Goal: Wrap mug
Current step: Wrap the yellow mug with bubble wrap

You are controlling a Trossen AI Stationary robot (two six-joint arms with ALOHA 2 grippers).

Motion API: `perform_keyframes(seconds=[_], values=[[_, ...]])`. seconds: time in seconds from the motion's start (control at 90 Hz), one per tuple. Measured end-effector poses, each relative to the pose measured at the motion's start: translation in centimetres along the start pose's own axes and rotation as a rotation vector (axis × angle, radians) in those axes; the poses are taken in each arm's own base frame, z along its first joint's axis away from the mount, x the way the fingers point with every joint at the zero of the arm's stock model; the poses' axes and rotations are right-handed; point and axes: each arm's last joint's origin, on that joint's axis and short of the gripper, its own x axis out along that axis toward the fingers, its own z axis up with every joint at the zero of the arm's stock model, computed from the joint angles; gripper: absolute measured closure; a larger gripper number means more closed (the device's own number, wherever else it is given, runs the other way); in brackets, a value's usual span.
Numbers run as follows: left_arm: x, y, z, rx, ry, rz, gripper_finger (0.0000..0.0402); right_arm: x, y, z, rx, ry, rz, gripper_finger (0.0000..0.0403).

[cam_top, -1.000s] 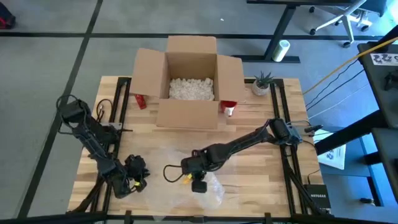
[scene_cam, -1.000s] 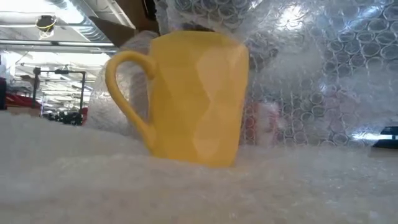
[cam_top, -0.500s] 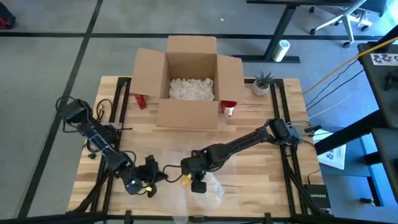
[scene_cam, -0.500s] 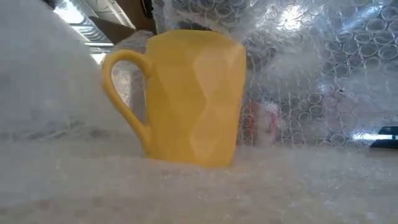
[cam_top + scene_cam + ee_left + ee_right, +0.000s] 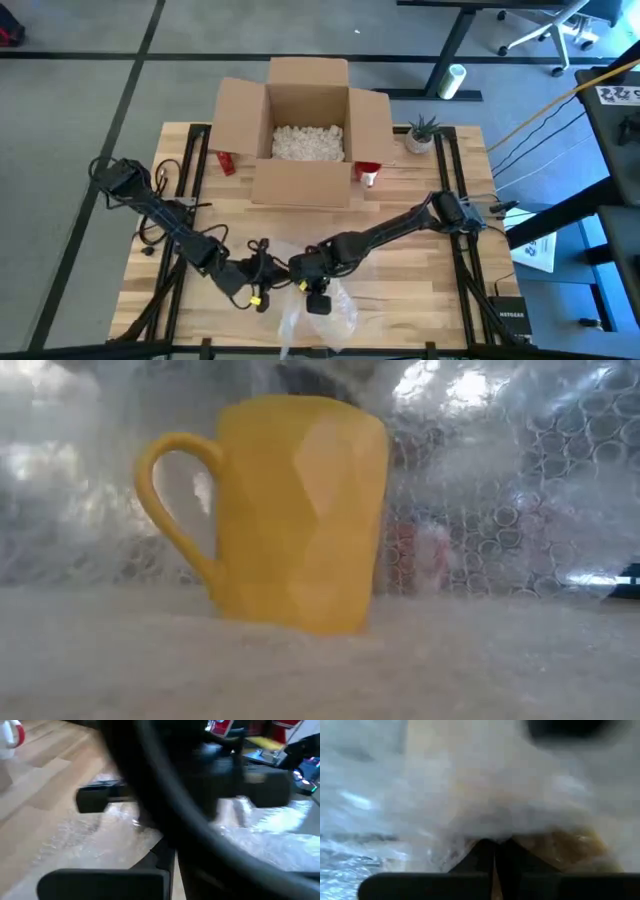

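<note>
Moved: left gripper has swung in from the table's front-left to beside the mug; bubble wrap now rises behind the handle too.
Mug: yellow mug, faceted walls, loop handle, upright on the wrap, front centre of the plank table.
Wrap: clear, bubbled, crinkled.
Right gripper: at the mug, fingers pressed together on wrap.
Left fingers: I can't tell.

The high view looks down at a slant on the whole light wooden slatted table. The low view sits at tabletop height, very close to a faceted yellow ceramic mug backed by clear bubble wrap. Both wrist views press close to that wrap, which the overhead camera shares.
</note>
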Motion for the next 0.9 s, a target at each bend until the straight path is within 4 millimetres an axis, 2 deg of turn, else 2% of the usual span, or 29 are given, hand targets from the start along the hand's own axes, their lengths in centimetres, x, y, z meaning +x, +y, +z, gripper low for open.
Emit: perform_keyframes(seconds=[0.278,0.522,0.633,0.711,0.778,0.9], values=[[0.5,0.6,0.5,-0.032,-0.003,0.006,0.0401,-5.0,3.3,1.3,-0.047,0.008,-0.120,0.0403],[1.7,1.2,0.8,-0.050,-0.026,-0.009,0.0401,-7.9,6.4,1.6,-0.131,-0.099,-0.243,0.0403],[2.7,1.6,0.4,-0.059,-0.024,-0.005,0.0401,-8.0,7.9,1.7,-0.222,-0.178,-0.273,0.0403],[3.4,1.8,0.2,-0.069,-0.030,-0.024,0.0401,-7.3,8.3,1.6,-0.268,-0.206,-0.263,0.0403],[3.6,1.8,0.3,-0.064,-0.049,-0.031,0.0401,-6.2,8.1,1.4,-0.281,-0.203,-0.246,0.0403],[3.5,1.5,0.8,-0.043,-0.096,-0.055,0.0401,-4.3,6.4,0.5,-0.241,-0.124,-0.280,0.0403]])
